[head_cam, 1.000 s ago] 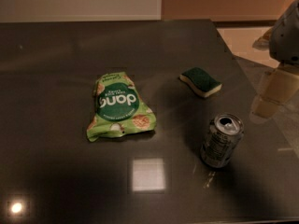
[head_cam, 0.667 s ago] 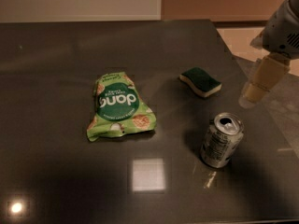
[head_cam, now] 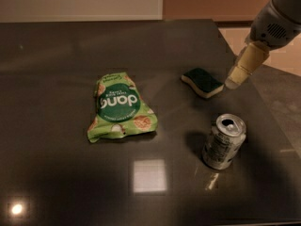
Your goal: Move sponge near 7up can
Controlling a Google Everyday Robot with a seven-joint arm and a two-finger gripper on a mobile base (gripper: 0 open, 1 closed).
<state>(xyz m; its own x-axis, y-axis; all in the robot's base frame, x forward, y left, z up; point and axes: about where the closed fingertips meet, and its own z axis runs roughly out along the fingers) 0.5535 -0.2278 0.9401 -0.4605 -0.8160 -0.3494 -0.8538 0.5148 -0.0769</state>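
Observation:
The sponge (head_cam: 202, 82), dark green on top with a pale foam layer, lies flat on the dark table (head_cam: 56, 60), right of centre. The 7up can (head_cam: 224, 141), silver-grey with its pull-tab top showing, stands in front of the sponge, a short gap away. My gripper (head_cam: 233, 81) comes in from the upper right and hangs just right of the sponge, its tip close to the sponge's right end and well above the table.
A crinkled green snack bag (head_cam: 120, 107) lies at the table's centre, left of the sponge and can. The table's right edge (head_cam: 263, 102) runs just right of the gripper. Bright light reflections show on the near tabletop.
The gripper has moved left and farther in over the table, from beside the can's right side to next to the sponge's right end. Sponge, can and bag have not moved.

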